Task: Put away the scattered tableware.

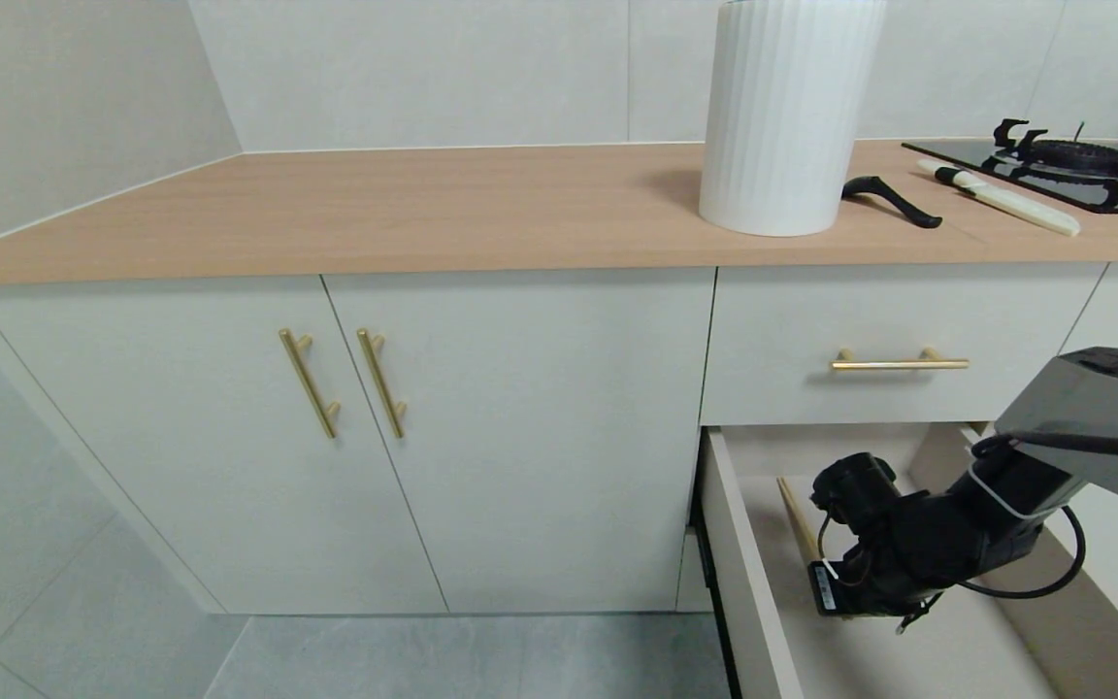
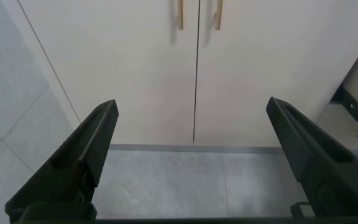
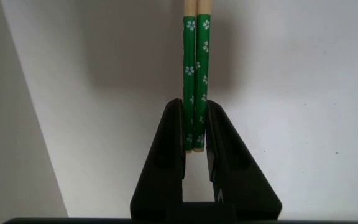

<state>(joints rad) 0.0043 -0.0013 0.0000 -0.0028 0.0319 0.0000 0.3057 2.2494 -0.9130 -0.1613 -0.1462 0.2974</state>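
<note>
On the wooden countertop [image 1: 375, 209] are a white ribbed container [image 1: 787, 116], a black-handled utensil [image 1: 894, 201] just beside it, and a white knife [image 1: 1001, 199] at the edge of the gas stove [image 1: 1073, 160]. Under 1 closed drawer [image 1: 899, 340], the right arm [image 1: 947, 544] reaches into an open drawer [image 1: 743, 582], with chopsticks [image 1: 797, 519] at its end.

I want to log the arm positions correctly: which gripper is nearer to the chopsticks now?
Right. The right gripper is shut on the chopsticks, inside the open drawer. The left gripper is open in front of the cupboard doors, away from the chopsticks.
</note>
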